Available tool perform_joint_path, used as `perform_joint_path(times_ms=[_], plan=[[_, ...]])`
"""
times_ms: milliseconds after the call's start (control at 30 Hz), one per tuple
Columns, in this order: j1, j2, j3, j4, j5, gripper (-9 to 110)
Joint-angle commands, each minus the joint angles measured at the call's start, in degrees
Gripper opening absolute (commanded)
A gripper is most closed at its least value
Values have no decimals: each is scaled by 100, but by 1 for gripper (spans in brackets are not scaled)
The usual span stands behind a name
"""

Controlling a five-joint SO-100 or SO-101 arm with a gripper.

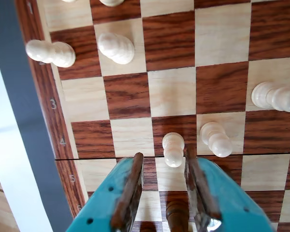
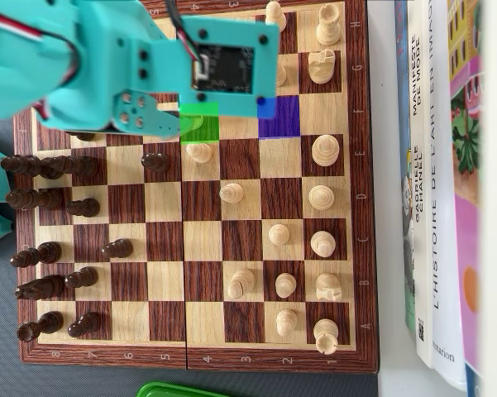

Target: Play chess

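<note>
Jaws stand apart over the board [image 1: 222, 87], gripper [image 1: 161, 166] lined up just short of a white pawn [image 1: 173, 149], presumably after setting it down.

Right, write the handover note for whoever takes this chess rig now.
Gripper open, holding nothing, low over the board. A dark piece stands between the jaws; a white pawn stands just beyond them. Overhead view: green-tinted square and purple-tinted square by the arm. Done: pawns advanced on both sides. Left: the arm's next move, unclear.
</note>
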Motion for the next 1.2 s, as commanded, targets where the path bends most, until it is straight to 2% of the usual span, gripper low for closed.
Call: perform_joint_path(times_ms=[0,233,967,1167], plan=[[53,457,-35,-53,18,14],[193,1063,35,18,-44,14],[1582,4069,1608,-70,-1415,14],[1626,4755,2443,-1011,-1775,14]])
